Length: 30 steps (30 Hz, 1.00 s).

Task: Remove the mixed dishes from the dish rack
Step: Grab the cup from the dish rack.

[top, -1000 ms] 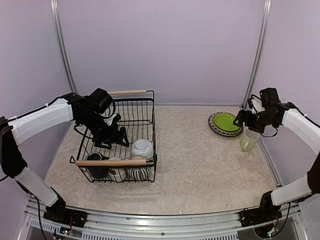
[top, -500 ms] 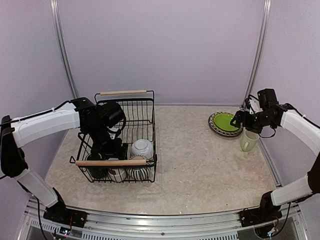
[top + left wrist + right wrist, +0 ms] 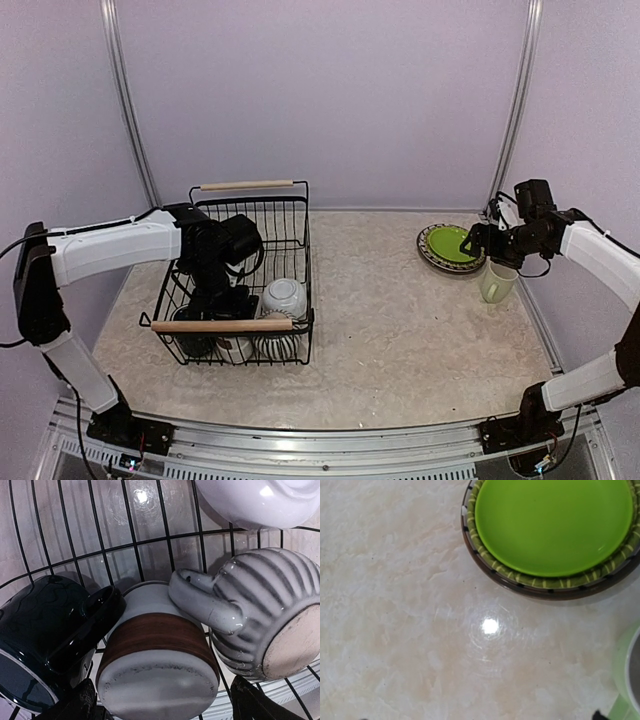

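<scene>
The dish rack [image 3: 300,215] is a black wire basket with wooden handles, at the table's left. At its near end lie a dark teal mug [image 3: 45,630], a small white cup [image 3: 157,665] with a brown band, a striped mug [image 3: 270,615] and a white bowl [image 3: 255,500]. My left gripper [image 3: 160,707] is down inside the rack, open, with one fingertip on either side of the white cup's base. At the right, the lime-green plate [image 3: 552,525] lies on a darker plate, and the pale green mug [image 3: 497,282] stands beside them. My right gripper [image 3: 480,718] hovers open over bare table near them.
The rack's near wooden handle [image 3: 222,325] crosses just in front of my left wrist. Wire walls close in the dishes on all sides. A metal post [image 3: 516,100] and the right wall stand close behind my right arm.
My left arm has swung toward the rack's near end and come down over the cups. The right arm has barely shifted.
</scene>
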{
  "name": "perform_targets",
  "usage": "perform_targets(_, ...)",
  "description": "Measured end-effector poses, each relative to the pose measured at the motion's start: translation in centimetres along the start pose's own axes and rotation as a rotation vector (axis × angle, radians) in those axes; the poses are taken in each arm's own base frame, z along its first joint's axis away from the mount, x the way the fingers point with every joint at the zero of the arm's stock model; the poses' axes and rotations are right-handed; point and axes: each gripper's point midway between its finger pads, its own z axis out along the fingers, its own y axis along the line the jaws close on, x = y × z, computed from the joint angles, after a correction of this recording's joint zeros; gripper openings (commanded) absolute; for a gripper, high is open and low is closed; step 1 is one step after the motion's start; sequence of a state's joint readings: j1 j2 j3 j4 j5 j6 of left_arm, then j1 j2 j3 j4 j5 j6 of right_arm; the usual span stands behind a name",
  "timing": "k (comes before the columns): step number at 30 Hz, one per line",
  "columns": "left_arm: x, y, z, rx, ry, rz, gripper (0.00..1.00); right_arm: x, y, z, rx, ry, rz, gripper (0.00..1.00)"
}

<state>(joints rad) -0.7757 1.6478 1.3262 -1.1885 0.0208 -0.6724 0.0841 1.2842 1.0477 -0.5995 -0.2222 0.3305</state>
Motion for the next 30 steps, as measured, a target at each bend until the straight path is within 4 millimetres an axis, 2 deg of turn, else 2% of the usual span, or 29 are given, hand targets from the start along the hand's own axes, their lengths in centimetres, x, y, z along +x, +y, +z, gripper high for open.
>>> perform_targets(6, -0.1, 0.2, 1.0, -0.015, 0.008, -0.003, 0.81, 0.1, 0.3, 0.0, -0.005, 0.003, -0.002, 0.93)
perform_targets(12, -0.7, 0.4, 1.8, -0.029, 0.005, -0.012, 0.66, 0.2, 0.6, 0.1, -0.011, 0.007, -0.007, 0.94)
perform_targets(16, -0.8, 0.4, 1.9, -0.032, -0.001, -0.013, 0.57, 0.3, 0.7, 0.1, -0.011, 0.007, -0.007, 0.94)
perform_targets(26, -1.0, 0.7, 1.7, -0.039, -0.011, -0.018, 0.28, 0.3, 0.9, 0.1, -0.014, 0.009, -0.01, 0.94)
perform_targets(30, -1.2, 0.9, 1.3, -0.041, -0.024, -0.022, 0.21, 0.4, 1.0, 0.2, -0.015, 0.009, -0.01, 0.94)
